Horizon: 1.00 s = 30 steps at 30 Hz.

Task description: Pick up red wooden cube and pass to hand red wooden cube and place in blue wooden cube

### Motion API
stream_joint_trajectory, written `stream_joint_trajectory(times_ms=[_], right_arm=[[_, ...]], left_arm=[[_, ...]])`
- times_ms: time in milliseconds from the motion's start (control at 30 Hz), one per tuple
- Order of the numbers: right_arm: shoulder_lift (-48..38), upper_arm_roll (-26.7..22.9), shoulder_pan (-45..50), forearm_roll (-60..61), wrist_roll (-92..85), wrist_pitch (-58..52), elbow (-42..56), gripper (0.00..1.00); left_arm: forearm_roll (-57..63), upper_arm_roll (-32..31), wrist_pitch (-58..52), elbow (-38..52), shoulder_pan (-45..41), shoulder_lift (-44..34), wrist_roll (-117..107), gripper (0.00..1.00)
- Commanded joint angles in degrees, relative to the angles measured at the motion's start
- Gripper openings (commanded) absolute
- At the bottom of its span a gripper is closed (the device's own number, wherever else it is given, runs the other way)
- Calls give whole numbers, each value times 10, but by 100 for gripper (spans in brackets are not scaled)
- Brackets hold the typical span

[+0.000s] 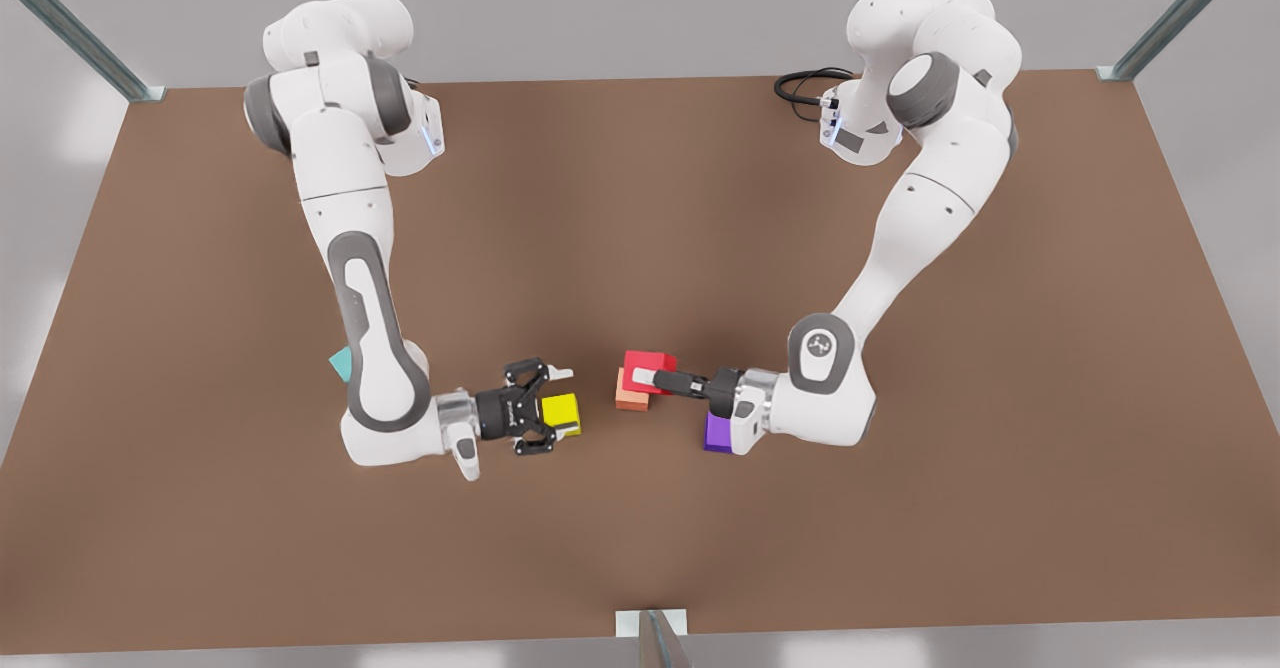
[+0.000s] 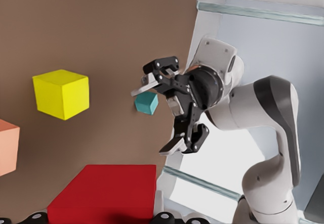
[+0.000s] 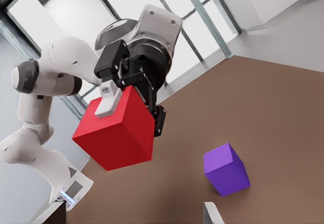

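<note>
Left gripper (image 1: pixel 655 378): on the arm at the front view's right, lying level over the middle of the table (image 1: pixel 200 448), clamped on the red cube (image 1: pixel 650 369). In the right wrist view it (image 3: pixel 132 114) shows from across the gap with the cube between its fingers.

Red cube: held off the table, just above the peach cube (image 1: pixel 631 396). It also shows in the left wrist view (image 2: pixel 106 193) and in the right wrist view (image 3: pixel 116 135).

Right gripper (image 1: pixel 558 409): on the arm at the front view's left, level and pointing toward the left gripper, fingers spread wide and holding nothing. In the front view it overlaps the yellow cube (image 1: pixel 561 413). It shows in the left wrist view (image 2: pixel 156 119) with its jaws apart.

Teal cube (image 1: pixel 342 363): on the table, partly hidden behind the right arm's forearm in the front view, well apart from the red cube. In the left wrist view (image 2: pixel 146 102) it lies near a table edge.

Yellow cube: on the table, seen in the left wrist view (image 2: pixel 61 93) resting apart from the other cubes.

Peach cube: on the table near its middle, under the red cube; its edge shows in the left wrist view (image 2: pixel 7 148).

Purple cube (image 1: pixel 716 434): on the table beside the left arm's wrist; in the right wrist view (image 3: pixel 226 169) it sits alone.
</note>
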Motion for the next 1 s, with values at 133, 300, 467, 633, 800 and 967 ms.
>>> stream_joint_trajectory(times_ms=[133,300,467,633,800,967], right_arm=[[-6,31,2,78,-382,29,-25,100],[-9,50,-12,85,-389,10,-30,100],[-15,61,-7,87,-394,26,-41,100],[-11,72,0,98,-394,57,-39,100],[-10,80,-2,99,-393,58,-39,100],[-10,97,-1,106,-386,83,-33,100]], left_arm=[[-45,0,55,-1,-9,5,-61,72],[-77,0,49,-1,-7,11,-56,72],[-76,0,49,-1,-7,10,-54,72],[-74,0,53,-1,-14,10,-2,72],[-75,0,54,-1,-14,10,-2,72],[-76,0,54,-1,-14,10,-4,72]])
